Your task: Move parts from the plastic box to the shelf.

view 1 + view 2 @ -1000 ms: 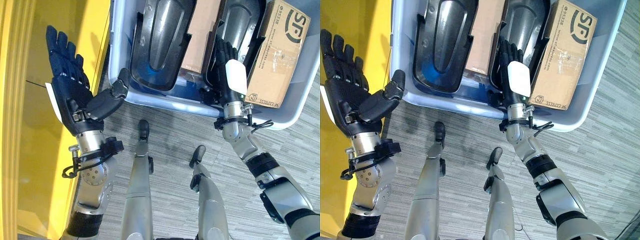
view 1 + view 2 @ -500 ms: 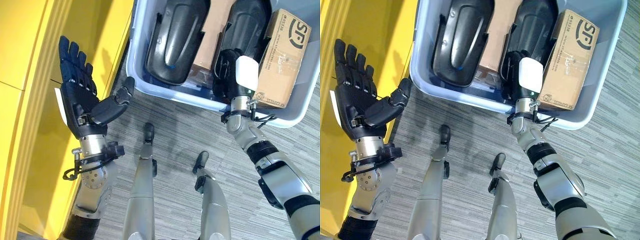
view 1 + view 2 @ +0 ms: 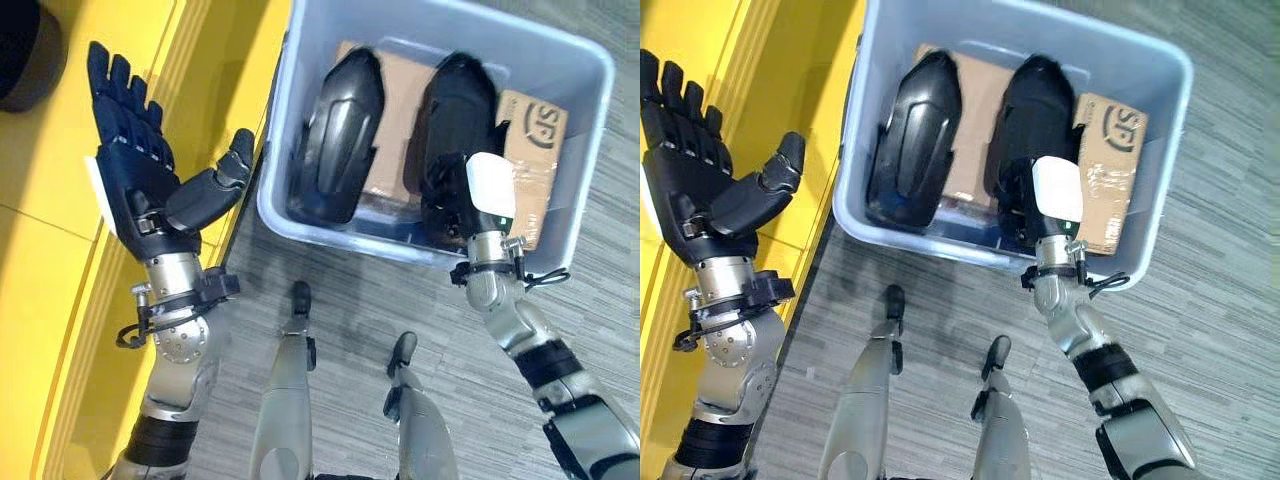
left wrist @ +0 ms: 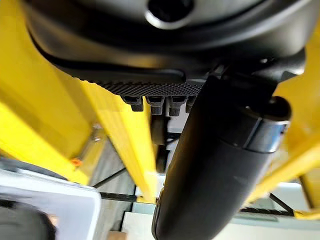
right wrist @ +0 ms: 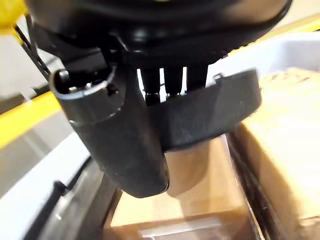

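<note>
Lifted since a second ago: dark part (image 3: 455,140) at right of plastic box (image 3: 580,215), right hand (image 3: 470,205) clamped round its near end. Second dark part (image 3: 338,135) lying at box's left. Left hand (image 3: 140,180) spread open over yellow shelf (image 3: 60,300), upper left.

Two black moulded parts (image 3: 338,135) lengthwise in grey plastic box (image 3: 590,130)

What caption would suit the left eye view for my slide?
Right hand reaches into the plastic box onto a black part, beside another black part; left hand open over the yellow shelf.
</note>
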### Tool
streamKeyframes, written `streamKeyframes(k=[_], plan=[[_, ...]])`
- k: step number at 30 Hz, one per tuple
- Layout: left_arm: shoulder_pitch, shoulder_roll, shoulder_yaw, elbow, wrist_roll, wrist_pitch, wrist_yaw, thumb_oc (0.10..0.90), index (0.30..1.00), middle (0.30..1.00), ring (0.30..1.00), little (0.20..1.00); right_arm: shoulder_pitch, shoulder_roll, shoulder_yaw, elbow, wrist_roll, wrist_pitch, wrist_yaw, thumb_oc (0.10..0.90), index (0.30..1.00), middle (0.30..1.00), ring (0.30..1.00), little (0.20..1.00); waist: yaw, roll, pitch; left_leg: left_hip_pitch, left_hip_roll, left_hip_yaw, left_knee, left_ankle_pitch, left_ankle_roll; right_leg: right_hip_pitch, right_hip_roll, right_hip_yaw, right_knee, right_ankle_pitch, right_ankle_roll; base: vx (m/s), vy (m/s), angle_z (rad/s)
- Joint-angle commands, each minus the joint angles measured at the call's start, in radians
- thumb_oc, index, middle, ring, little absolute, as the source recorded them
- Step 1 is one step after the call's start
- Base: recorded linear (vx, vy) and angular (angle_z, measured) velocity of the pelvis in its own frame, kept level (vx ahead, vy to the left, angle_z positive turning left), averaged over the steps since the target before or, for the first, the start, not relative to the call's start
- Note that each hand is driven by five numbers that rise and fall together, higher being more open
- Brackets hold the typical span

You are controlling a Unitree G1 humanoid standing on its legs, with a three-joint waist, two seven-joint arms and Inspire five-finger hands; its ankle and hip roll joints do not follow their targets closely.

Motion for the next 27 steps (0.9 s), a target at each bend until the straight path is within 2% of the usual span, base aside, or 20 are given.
streamKeyframes(k=[1, 2, 5, 7, 16, 19, 21, 22, 23, 26, 27], plan=[[0.017, 0.052, 0.074, -0.088, 0.066, -0.077, -0.027, 0.9, 1.0, 1.0, 1.0, 1.0, -0.004, 0.003, -0.08, -0.12, -0.011, -0.104, -0.007, 0.4, 0.3, 0.3, 0.3, 0.3, -0.015, -0.04, -0.103, -0.027, 0.026, -0.018, -0.078, 0.025, -0.045, 0.169, 0.041, -0.013, 0.002, -0.096, -0.011, 0.06, -0.022, -0.38], [0.04, 0.056, 0.096, -0.084, 0.065, -0.077, -0.037, 0.9, 1.0, 1.0, 1.0, 1.0, 0.022, 0.006, -0.103, -0.183, 0.021, -0.128, 0.014, 0.4, 0.3, 0.3, 0.3, 0.3, -0.021, -0.046, -0.137, 0.007, 0.034, -0.005, -0.099, 0.032, -0.048, 0.184, 0.035, -0.003, -0.008, -0.076, -0.005, 0.06, -0.021, -0.34], [0.07, 0.056, 0.114, -0.077, 0.065, -0.077, -0.049, 0.9, 1.0, 1.0, 1.0, 1.0, 0.05, 0.004, -0.127, -0.236, 0.037, -0.139, 0.032, 0.4, 0.3, 0.3, 0.3, 0.3, -0.024, -0.055, -0.171, 0.035, 0.038, 0.009, -0.124, 0.043, -0.047, 0.197, 0.029, 0.008, -0.023, -0.059, -0.002, 0.04, -0.014, -0.25], [0.097, 0.051, 0.132, -0.065, 0.061, -0.078, -0.067, 0.9, 1.0, 1.0, 1.0, 1.0, 0.05, -0.008, -0.148, -0.291, 0.048, -0.161, 0.039, 0.4, 0.3, 0.3, 0.3, 0.3, -0.031, -0.059, -0.219, 0.081, 0.043, 0.024, -0.155, 0.045, -0.053, 0.217, 0.019, 0.022, -0.033, -0.04, 0.005, 0.05, -0.01, -0.2], [0.149, 0.058, 0.15, -0.032, 0.063, -0.077, -0.113, 0.9, 1.0, 1.0, 1.0, 1.0, -0.007, -0.057, -0.168, -0.39, 0.055, -0.187, 0.069, 0.4, 0.3, 0.3, 0.3, 0.3, -0.047, -0.06, -0.329, 0.217, 0.072, 0.09, -0.246, 0.075, -0.06, 0.243, 0.005, 0.074, -0.043, -0.007, 0.011, 0.05, -0.02, -0.19], [0.158, 0.048, 0.141, -0.017, 0.052, -0.074, -0.13, 0.9, 1.0, 1.0, 1.0, 1.0, -0.002, -0.062, -0.175, -0.409, 0.051, -0.188, 0.083, 0.4, 0.3, 0.3, 0.3, 0.3, -0.054, -0.054, -0.361, 0.254, 0.088, 0.101, -0.256, 0.079, -0.067, 0.26, 0.009, 0.086, -0.034, -0.026, 0.004, 0.05, -0.069, -0.19], [0.154, 0.047, 0.129, -0.005, 0.034, -0.07, -0.144, 0.9, 1.0, 1.0, 1.0, 1.0, -0.004, -0.064, -0.174, -0.426, 0.058, -0.193, 0.089, 0.4, 0.3, 0.3, 0.3, 0.3, -0.066, -0.041, -0.382, 0.284, 0.11, 0.106, -0.249, 0.079, -0.074, 0.274, 0.023, 0.104, -0.009, -0.073, -0.014, 0.04, -0.083, -0.11], [0.155, 0.046, 0.129, -0.004, 0.033, -0.071, -0.145, 0.9, 1.0, 1.0, 1.0, 1.0, -0.002, -0.064, -0.174, -0.428, 0.058, -0.192, 0.09, 0.4, 0.3, 0.3, 0.3, 0.3, -0.064, -0.04, -0.38, 0.289, 0.113, 0.107, -0.25, 0.079, -0.076, 0.275, 0.024, 0.106, -0.004, -0.077, -0.016, 0.04, -0.139, -0.14], [0.157, 0.045, 0.121, 0.012, 0.015, -0.069, -0.152, 0.9, 1.0, 1.0, 1.0, 1.0, -0.018, -0.062, -0.161, -0.423, 0.062, -0.194, 0.086, 0.4, 0.3, 0.3, 0.3, 0.3, -0.071, -0.032, -0.386, 0.312, 0.132, 0.109, -0.243, 0.081, -0.083, 0.284, 0.04, 0.121, 0.026, -0.116, -0.034, 0.0, -0.147, -0.15], [0.178, 0.035, 0.114, 0.019, -0.002, -0.064, -0.164, 0.9, 1.0, 1.0, 1.0, 1.0, -0.045, -0.067, -0.138, -0.427, 0.065, -0.202, 0.089, 0.4, 0.3, 0.3, 0.3, 0.3, -0.077, -0.017, -0.386, 0.346, 0.166, 0.111, -0.225, 0.094, -0.096, 0.287, 0.078, 0.16, 0.083, -0.172, -0.069, 0.0, -0.183, -0.15], [0.178, 0.035, 0.115, 0.019, -0.003, -0.065, -0.165, 0.9, 1.0, 1.0, 1.0, 1.0, -0.045, -0.067, -0.137, -0.428, 0.065, -0.202, 0.09, 0.4, 0.3, 0.3, 0.3, 0.3, -0.076, -0.014, -0.384, 0.345, 0.17, 0.111, -0.227, 0.1, -0.096, 0.283, 0.082, 0.162, 0.086, -0.17, -0.071, -0.01, -0.235, -0.22]])
